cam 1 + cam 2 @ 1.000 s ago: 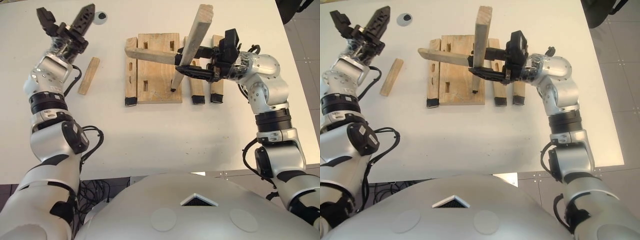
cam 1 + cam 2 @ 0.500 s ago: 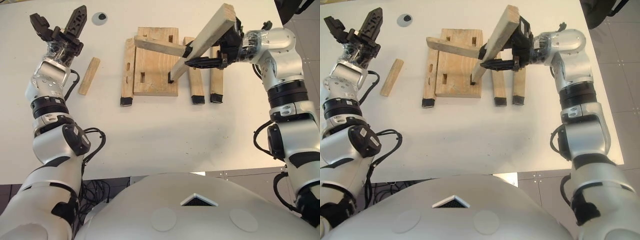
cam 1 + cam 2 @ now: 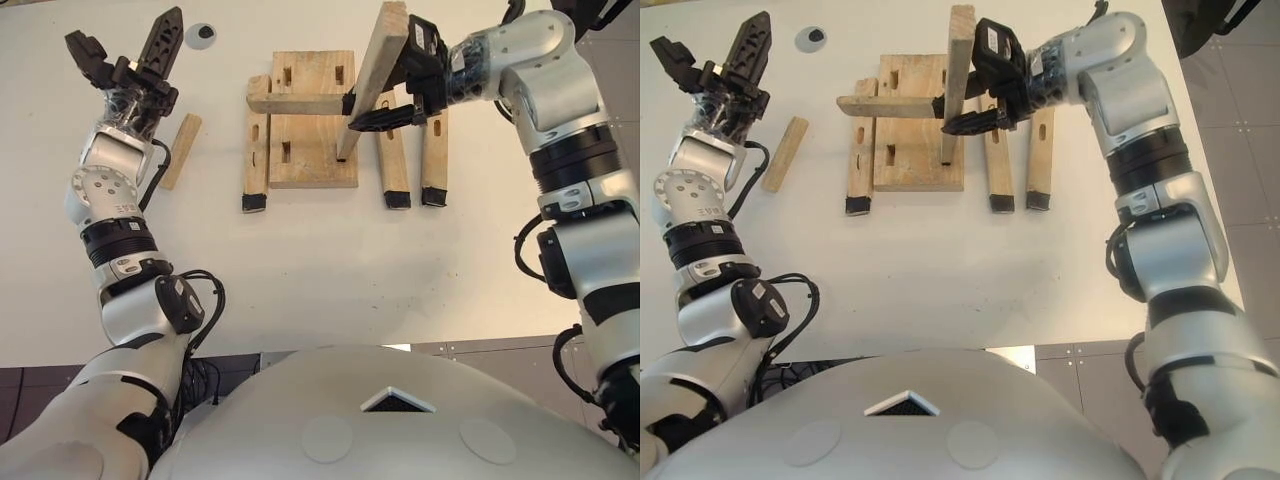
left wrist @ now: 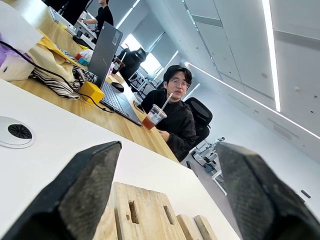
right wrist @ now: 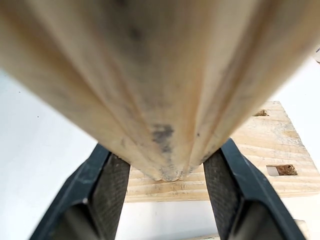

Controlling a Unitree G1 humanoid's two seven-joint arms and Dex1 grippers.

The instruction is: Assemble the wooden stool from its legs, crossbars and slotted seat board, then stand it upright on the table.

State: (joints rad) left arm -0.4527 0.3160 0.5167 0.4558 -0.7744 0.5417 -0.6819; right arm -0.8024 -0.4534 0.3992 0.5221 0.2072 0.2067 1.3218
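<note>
Seat board [image 3: 305, 165], slotted, flat on the table [image 3: 330, 260], with a crossbar [image 3: 295, 103] held above its far part, joined to the leg in the right end effector. Right end effector [image 3: 365, 112] clamped on a raised leg [image 3: 378, 60], steeply tilted, lower tip down at the board's right edge. Loose leg [image 3: 257, 150] flat just left of the board, second loose leg [image 3: 392, 165] and third loose leg [image 3: 433, 155] flat just right of it. Left end effector [image 3: 125, 45] spread wide, up over the table's far left, near a short wooden piece [image 3: 180, 150].

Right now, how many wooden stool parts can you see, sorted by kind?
Legs: 4, namely the held leg in the right gripper and three lying legs
Crossbars: 2
Seat board: 1
Total: 7
</note>
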